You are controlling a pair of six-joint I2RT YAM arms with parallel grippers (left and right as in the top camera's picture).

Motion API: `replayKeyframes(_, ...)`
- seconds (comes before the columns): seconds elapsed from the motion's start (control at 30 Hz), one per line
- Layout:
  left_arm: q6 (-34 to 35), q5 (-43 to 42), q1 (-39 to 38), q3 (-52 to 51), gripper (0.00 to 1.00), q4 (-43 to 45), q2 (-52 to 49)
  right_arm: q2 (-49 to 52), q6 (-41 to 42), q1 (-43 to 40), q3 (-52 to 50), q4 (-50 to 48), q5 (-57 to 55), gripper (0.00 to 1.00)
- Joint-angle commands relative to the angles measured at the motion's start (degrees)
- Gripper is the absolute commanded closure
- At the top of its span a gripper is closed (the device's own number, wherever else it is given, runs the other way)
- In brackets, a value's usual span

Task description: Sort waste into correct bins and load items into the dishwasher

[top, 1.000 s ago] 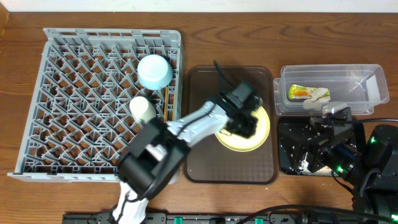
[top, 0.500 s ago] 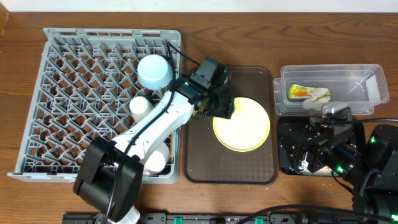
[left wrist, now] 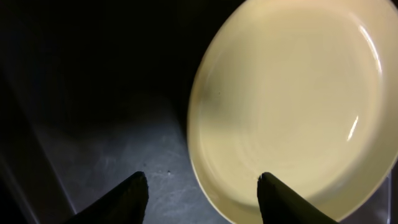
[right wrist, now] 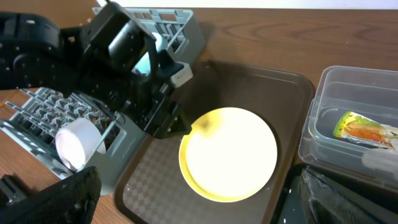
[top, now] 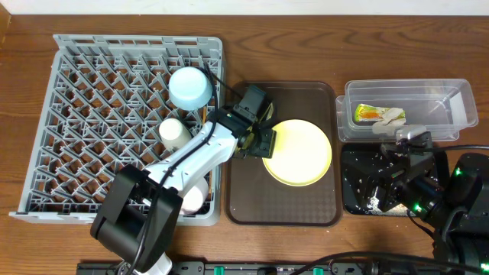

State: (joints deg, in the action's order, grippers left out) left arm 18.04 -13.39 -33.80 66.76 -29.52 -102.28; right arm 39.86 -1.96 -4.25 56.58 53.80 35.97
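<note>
The rack [top: 137, 40] fills the left of the table. It holds the blue bowl [top: 190, 87] near its right edge, the cup [top: 174, 132] lying just below that, and a white bowl [top: 192, 198] at the lower right corner, partly hidden under the left arm. Just beside the rack is the brown tray [top: 252, 191], with the plate [top: 302, 156] lying flat on its right half. To the right are the tub [top: 451, 114], which holds the wrapper [top: 369, 114] and a paper scrap [top: 393, 116], and below it the black tray [top: 355, 164] with crumbs [top: 374, 202]. I see no chopsticks.

The plate is probably the next thing to load. The left gripper [top: 263, 140] sits at the plate's rack-side edge. In the wrist view its fingers are apart, one tip over the bare tray and the other over the plate, so the rim runs between them. They do not look closed on it, and whether either tip touches the plate is unclear. The plate is round and has no long axis. What matters is that it lies flat, so the rim has to go between the jaws edge-on. It reaches away from the fingers toward the tub, and the rack lies behind the gripper.

The right gripper [right wrist: 199, 186] is spread wide and holds nothing. It hangs over the black tray, well apart from the plate. The left arm is far nearer.
</note>
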Motion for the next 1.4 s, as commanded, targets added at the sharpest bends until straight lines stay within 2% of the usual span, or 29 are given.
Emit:
replayKeyframes(0.0, 2.4, 0.9, -0.3, -3.3, 0.42, 3.3, -0.8, -0.2, -0.5, 0.6, 0.6, 0.0, -0.2, 0.01)
replayKeyframes(0.1, 3.7, 0.8, -0.8, -6.0, 0.42, 8.0, -0.8, -0.2, -0.5, 0.6, 0.6, 0.0, -0.2, 0.01)
replayKeyframes(0.23, 3.7, 0.9, -1.8, -8.1, 0.48, 13.9, -1.4, -0.2, -0.5, 0.6, 0.6, 0.0, -0.2, 0.01)
replayKeyframes(0.4, 3.7, 4.1, -2.1, -8.1, 0.55, 16.2, -2.7, -0.2, -0.5, 0.6, 0.6, 0.0, -0.2, 0.01)
replayKeyframes(0.53, 3.7, 4.2, -2.1, -8.2, 0.56, 18.1, -5.0, -0.2, -0.5, 0.6, 0.6, 0.0, -0.2, 0.01)
replayKeyframes(0.67, 6.8, 4.2, -2.1, -8.2, 0.57, 18.5, -8.0, -0.2, -0.5, 0.6, 0.6, 0.0, -0.2, 0.01)
replayKeyframes(0.73, 8.0, 4.2, -2.2, -8.2, 0.61, 18.5, -9.7, -0.2, -0.5, 0.6, 0.6, 0.0, -0.2, 0.01)
replayKeyframes(0.77, 8.0, 4.2, -2.3, -8.2, 0.63, 18.5, -10.7, -0.2, -0.5, 0.6, 0.6, 0.0, -0.2, 0.01)
replayKeyframes(0.8, 8.0, 4.2, -2.4, -8.2, 0.69, 18.5, -11.8, -0.2, -0.5, 0.6, 0.6, 0.0, -0.2, 0.01)
replayKeyframes(0.87, 8.0, 4.2, -2.6, -8.2, 0.92, 18.5, -13.2, -0.2, -0.5, 0.6, 0.6, 0.0, -0.2, 0.01)
replayKeyframes(1.17, 8.0, 3.4, -2.3, -8.1, 0.92, 17.1, -11.4, -0.2, -0.5, 0.6, 0.6, 0.0, -0.2, 0.01)
replayKeyframes(1.37, 8.0, 3.4, 0.8, -6.9, 0.93, 11.0, -3.3, -0.2, -0.5, 0.6, 0.6, 0.0, -0.2, 0.01)
